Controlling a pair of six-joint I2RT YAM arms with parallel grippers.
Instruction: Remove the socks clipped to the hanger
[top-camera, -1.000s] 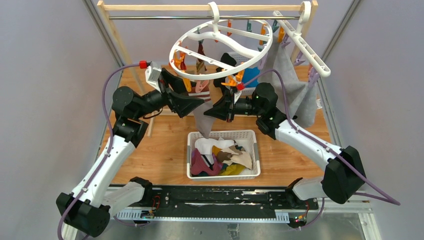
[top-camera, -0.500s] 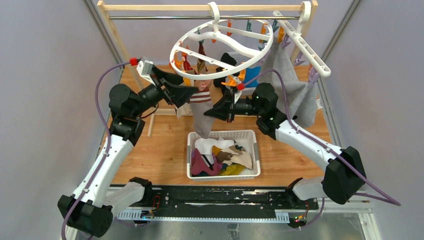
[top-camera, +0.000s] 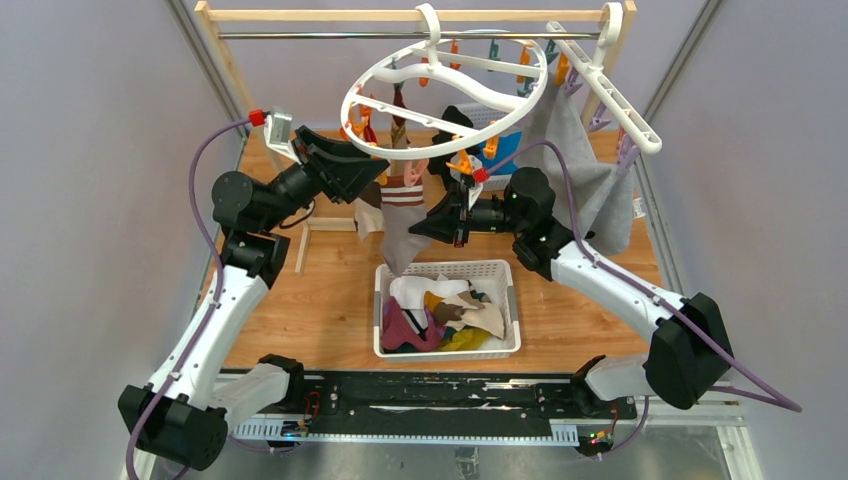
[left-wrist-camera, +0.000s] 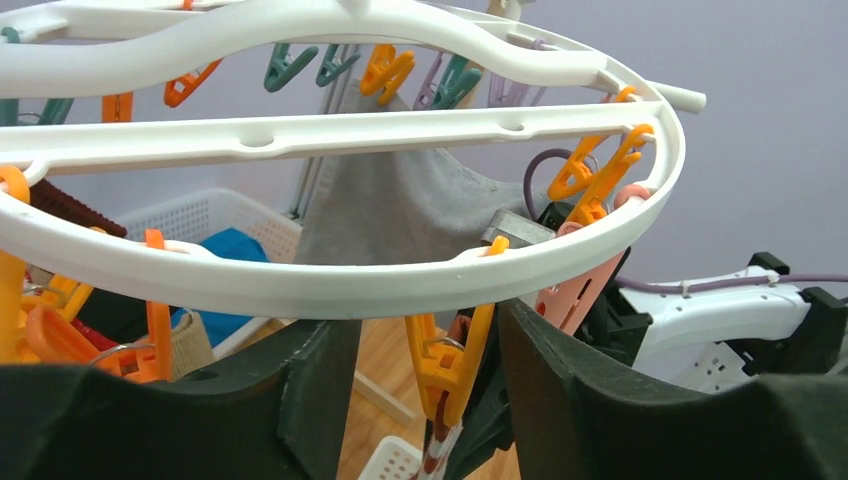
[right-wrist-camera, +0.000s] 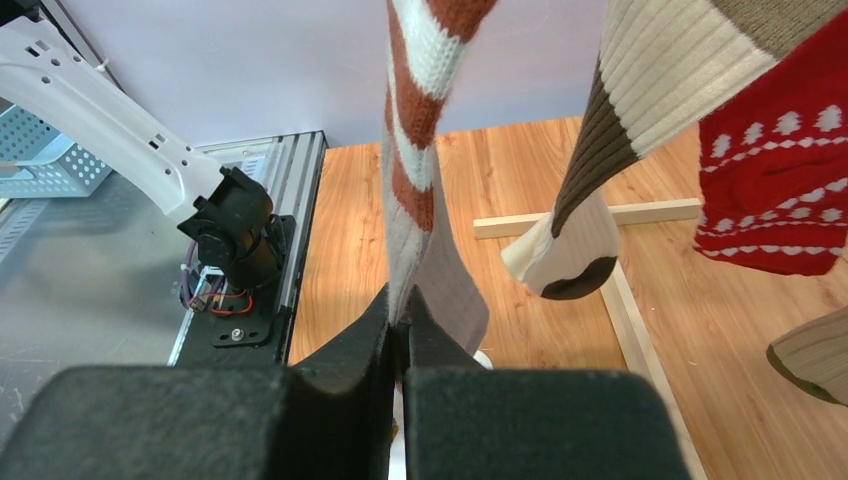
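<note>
1. Nearest, on the wood-plank tabletop: a white plastic lattice basket (top-camera: 446, 352), rectangular, holding a heap of loose socks (top-camera: 440, 315).
2. Just past it: right gripper (right-wrist-camera: 400, 330), black pads pressed together on the plain grey-beige foot of the striped sock (right-wrist-camera: 412, 150). Same grip and same place as a second ago.
3. Hanging taut from clip to pads: that ribbed knit sock, banded rust-brown and white above.
4. Beside it: a brown-and-cream sock (right-wrist-camera: 600, 140) and a red sock (right-wrist-camera: 770, 200) with a white pattern, both dangling.
5. Left gripper (left-wrist-camera: 415, 320): raised since a second ago, now up under the near-left edge of the hanger (left-wrist-camera: 300, 285). Fingers apart, straddling an orange clip (left-wrist-camera: 447, 365) without touching it.
6. Hanger: round white plastic ring with crossbars, tilted, hooked on a metal rod (top-camera: 320, 15).
7. Farthest right: a grey cloth (top-camera: 585, 170) under a straight white clip rack (top-camera: 610, 100).
</note>
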